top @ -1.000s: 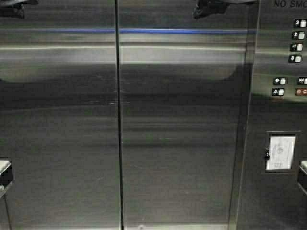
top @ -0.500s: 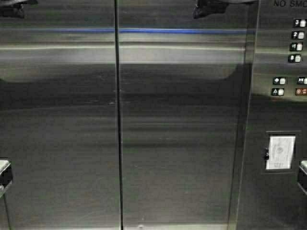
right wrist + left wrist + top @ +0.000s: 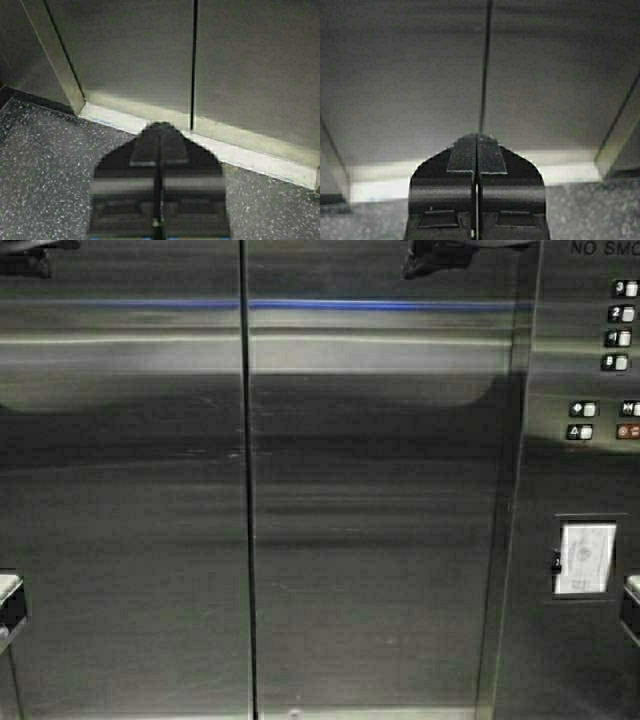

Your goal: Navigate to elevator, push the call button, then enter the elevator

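I face the elevator's brushed steel two-panel doors [image 3: 380, 540], which are closed, with the seam [image 3: 246, 490] left of centre and a thin blue stripe [image 3: 300, 305] near the top. The call button is out of view. My left gripper [image 3: 477, 137] is shut and empty, held low and pointing at the door seam [image 3: 483, 75]. My right gripper [image 3: 160, 127] is shut and empty, held well above the floor, pointing toward the door sill [image 3: 240, 150].
A steel panel on the right carries rows of small cabin floor buttons [image 3: 622, 338] and a small hatch with a white notice [image 3: 586, 558]. A steel frame post [image 3: 60, 60] stands beside the doors. The floor [image 3: 40, 165] is dark and speckled.
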Tool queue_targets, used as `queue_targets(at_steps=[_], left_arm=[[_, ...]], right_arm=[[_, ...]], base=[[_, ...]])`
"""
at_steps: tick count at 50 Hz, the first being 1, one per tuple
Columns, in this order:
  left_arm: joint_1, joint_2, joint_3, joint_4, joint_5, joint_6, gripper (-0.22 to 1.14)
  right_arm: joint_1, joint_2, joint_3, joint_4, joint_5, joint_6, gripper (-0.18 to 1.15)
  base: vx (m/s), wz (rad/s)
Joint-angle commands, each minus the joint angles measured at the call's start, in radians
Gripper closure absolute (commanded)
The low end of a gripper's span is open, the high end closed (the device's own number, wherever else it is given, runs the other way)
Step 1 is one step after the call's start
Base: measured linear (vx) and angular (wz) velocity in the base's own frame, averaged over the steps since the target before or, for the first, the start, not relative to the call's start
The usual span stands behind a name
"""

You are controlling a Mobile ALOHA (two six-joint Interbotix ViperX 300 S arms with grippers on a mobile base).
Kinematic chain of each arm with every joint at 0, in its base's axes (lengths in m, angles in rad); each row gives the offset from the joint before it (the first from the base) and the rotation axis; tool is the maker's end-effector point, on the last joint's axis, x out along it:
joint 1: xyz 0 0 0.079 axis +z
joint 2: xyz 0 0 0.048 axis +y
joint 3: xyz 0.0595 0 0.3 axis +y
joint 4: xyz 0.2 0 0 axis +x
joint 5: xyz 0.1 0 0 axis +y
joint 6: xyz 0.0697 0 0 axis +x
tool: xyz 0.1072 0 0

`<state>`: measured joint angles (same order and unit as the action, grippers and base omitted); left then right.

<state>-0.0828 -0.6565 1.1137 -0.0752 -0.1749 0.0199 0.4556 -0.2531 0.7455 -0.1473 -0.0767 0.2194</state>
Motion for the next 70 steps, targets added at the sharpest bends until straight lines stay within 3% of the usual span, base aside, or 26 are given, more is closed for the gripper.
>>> queue_targets(at_steps=[1, 70], left_arm=[[0.000, -0.003, -0.026, -0.002, -0.008, 0.002, 0.90], [0.000, -0.003, -0.028, -0.002, -0.008, 0.003, 0.90]], right_arm=[[0.002, -0.011, -0.017, 0.002, -0.009, 0.002, 0.91], [0.002, -0.011, -0.017, 0.002, -0.009, 0.002, 0.91]], base=[[0.00, 0.00], [0.00, 0.00]])
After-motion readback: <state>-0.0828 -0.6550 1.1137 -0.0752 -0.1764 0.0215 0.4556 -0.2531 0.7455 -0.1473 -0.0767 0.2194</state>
